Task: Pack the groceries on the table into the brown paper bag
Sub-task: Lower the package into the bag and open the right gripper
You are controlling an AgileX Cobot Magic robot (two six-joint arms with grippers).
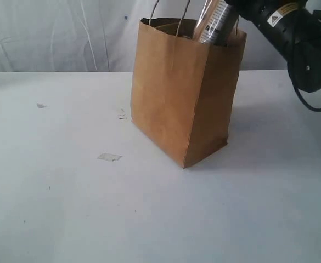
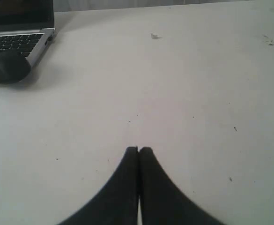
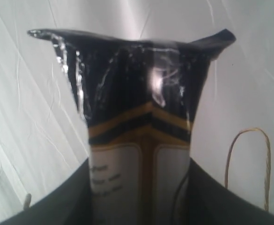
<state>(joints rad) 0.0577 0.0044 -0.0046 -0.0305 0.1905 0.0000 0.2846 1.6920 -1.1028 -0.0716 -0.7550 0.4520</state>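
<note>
Bkgd: white sheeting [image 1: 50,33] hung behind the table [image 1: 149,219], creased, w/ vertical folds & glossy streaks; same sheeting fills the right wrist view. Table top white, matte, wide, w/ a few dark specks [image 1: 122,114] & a small pale flat scrap [image 1: 109,157] near the middle. Left wrist view shows an open laptop [image 2: 15,28] on the table: silver body, dark keys, dark screen, w/ a black mouse [image 2: 8,68] just in front of it. Light soft & diffuse; shadows faint, blurred at edges.
</note>
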